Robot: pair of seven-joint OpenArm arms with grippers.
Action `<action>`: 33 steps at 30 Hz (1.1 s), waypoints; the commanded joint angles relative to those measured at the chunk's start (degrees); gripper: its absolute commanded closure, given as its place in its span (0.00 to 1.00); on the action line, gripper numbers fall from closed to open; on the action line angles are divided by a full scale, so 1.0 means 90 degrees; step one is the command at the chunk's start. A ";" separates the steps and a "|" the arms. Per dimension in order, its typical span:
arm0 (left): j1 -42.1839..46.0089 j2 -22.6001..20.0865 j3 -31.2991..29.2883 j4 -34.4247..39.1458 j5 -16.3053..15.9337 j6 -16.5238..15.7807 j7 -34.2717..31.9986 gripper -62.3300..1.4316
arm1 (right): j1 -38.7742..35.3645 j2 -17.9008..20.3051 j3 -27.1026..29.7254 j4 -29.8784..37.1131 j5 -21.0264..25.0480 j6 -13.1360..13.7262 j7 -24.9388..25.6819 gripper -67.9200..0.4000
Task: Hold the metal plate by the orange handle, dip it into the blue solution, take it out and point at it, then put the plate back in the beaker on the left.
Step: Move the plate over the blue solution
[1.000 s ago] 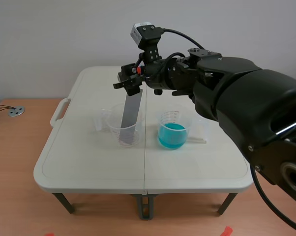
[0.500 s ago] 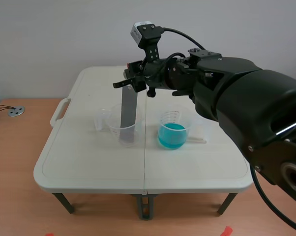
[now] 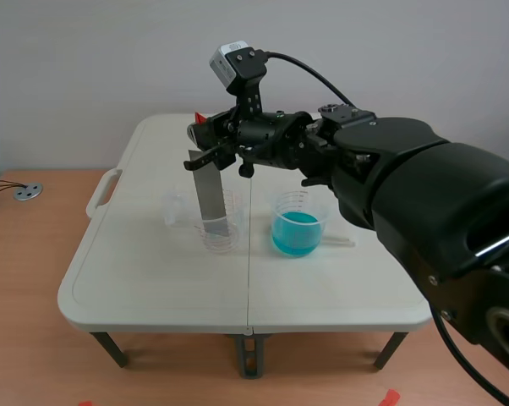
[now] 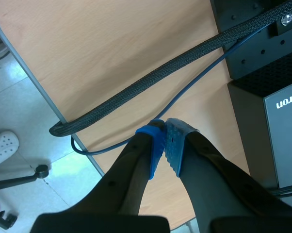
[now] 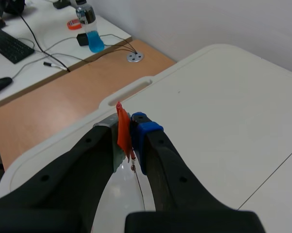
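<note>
Partly hidden: orange handle (image 5: 121, 127) in hand (image 5: 127, 134)

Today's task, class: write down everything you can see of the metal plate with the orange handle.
The metal plate is a long, flat, dull grey strip with an orange handle at its top end. It hangs almost upright, tilted a little. The right gripper is shut on the handle, a blue pad pressed against it. The plate's lower end stands inside the clear beaker on the left; whether it touches the bottom cannot be told.
</note>
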 commanded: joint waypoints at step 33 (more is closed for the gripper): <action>-0.0231 0.0032 -0.0017 0.0090 -0.0175 -0.0017 -0.0041 0.95 | -0.1277 0.1292 0.0155 0.4017 -0.1052 -0.0423 0.0556 0.98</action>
